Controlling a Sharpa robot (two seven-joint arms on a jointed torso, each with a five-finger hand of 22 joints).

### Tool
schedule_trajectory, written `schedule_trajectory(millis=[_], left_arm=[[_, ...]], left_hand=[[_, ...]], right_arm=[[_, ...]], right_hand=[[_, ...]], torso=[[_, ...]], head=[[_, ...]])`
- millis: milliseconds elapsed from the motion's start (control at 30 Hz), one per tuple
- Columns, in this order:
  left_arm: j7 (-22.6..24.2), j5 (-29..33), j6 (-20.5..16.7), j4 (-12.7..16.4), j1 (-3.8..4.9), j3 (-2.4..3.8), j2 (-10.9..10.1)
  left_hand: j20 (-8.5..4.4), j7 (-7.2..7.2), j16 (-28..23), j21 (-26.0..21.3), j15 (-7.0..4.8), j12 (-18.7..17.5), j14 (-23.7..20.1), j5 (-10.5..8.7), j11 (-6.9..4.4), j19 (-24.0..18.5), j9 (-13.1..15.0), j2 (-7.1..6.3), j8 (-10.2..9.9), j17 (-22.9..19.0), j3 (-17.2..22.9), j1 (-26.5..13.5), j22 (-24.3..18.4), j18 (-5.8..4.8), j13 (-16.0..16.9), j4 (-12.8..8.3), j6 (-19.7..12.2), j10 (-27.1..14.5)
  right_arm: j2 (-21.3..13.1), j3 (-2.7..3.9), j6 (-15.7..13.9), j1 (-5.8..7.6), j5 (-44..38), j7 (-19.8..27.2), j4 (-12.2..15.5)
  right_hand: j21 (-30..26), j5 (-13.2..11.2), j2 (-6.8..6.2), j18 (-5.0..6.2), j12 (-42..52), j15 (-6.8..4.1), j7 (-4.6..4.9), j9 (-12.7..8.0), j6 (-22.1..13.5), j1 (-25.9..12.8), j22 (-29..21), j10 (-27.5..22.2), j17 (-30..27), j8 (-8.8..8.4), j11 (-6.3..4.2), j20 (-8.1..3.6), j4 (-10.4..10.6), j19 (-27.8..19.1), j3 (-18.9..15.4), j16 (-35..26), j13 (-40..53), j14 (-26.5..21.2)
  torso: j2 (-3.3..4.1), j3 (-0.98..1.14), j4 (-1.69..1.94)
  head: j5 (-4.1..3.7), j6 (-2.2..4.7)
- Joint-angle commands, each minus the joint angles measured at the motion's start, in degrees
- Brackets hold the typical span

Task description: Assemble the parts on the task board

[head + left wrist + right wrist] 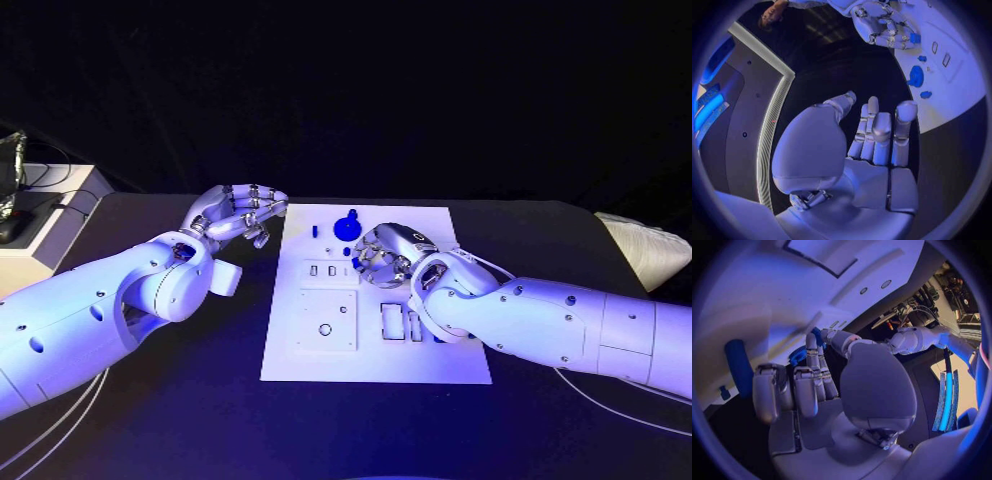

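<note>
- The bench [173, 400] is plain black, no pattern at all.
- The task board [375, 360] is white, with little rectangular outlines and cutouts across it.
- The parts are blue: a round one [348, 226] near the board's far edge, a small peg [315, 231] just beside it, and a long blue bar [739, 367] seen in the right wrist view.
- Both arms are white; the left hand [238, 213] and right hand [392, 255] are silver, with darker gaps between the fingers [879, 132].
- A white box [43, 235] sits at the bench's left side.
</note>
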Motion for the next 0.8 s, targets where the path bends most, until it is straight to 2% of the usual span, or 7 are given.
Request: schedule_trajectory(millis=[33, 467, 800], left_arm=[[0.29, 0.05, -0.05, 0.02, 0.01, 0.04, 0.08], [0.30, 0.05, -0.12, -0.15, 0.01, 0.04, 0.09], [0.29, 0.05, -0.13, -0.18, 0.00, 0.04, 0.03]], left_hand=[[0.02, 0.06, 0.32, 0.42, 0.06, 0.43, 0.34, -0.01, -0.04, 0.35, -0.07, 0.21, 0.01, -0.09, 0.25, 0.41, 0.12, 0.41, 0.06, -0.15, -0.44, -0.33], [0.02, 0.06, 0.32, 0.42, 0.06, 0.43, 0.34, -0.01, -0.04, 0.35, -0.07, 0.21, 0.01, -0.09, 0.25, 0.41, 0.12, 0.41, 0.06, -0.15, -0.44, -0.33], [0.02, 0.06, 0.32, 0.42, 0.06, 0.43, 0.34, -0.01, -0.04, 0.35, -0.07, 0.21, 0.01, -0.09, 0.25, 0.41, 0.12, 0.41, 0.06, -0.15, -0.44, -0.33]], right_arm=[[-0.14, -0.05, -0.59, -0.12, 2.50, 1.77, -0.01], [-0.94, -0.05, -3.48, -0.26, 7.40, 4.58, 0.49], [-1.07, -0.04, -4.12, -0.31, 14.48, 7.43, 0.48]], right_hand=[[-0.13, 0.33, 0.35, 0.98, -0.31, 0.38, 0.10, 0.13, 0.65, 0.52, 10.73, -0.07, 7.80, 0.33, 0.26, 0.31, -0.07, 2.86, 0.43, -0.23, -0.29, 4.60], [0.05, 1.50, 0.73, 0.93, -0.19, 0.31, 0.02, 0.63, 0.89, 0.61, 10.87, 0.61, 7.83, 0.78, 0.16, 0.27, -0.70, 2.97, 0.73, -0.22, -1.48, 4.62], [0.00, 1.55, 0.45, 0.94, -0.25, 0.32, 0.05, 0.83, 0.75, 0.01, 10.85, 0.73, 7.62, 0.86, 0.21, 0.25, -0.68, 2.97, 0.38, -0.29, -2.05, 4.58]], torso=[[0.02, -0.01, 0.02], [-0.03, -0.06, 0.05], [0.01, -0.06, 0.06]], head=[[-0.02, 0.02], [0.00, 0.01], [0.05, -0.02]])
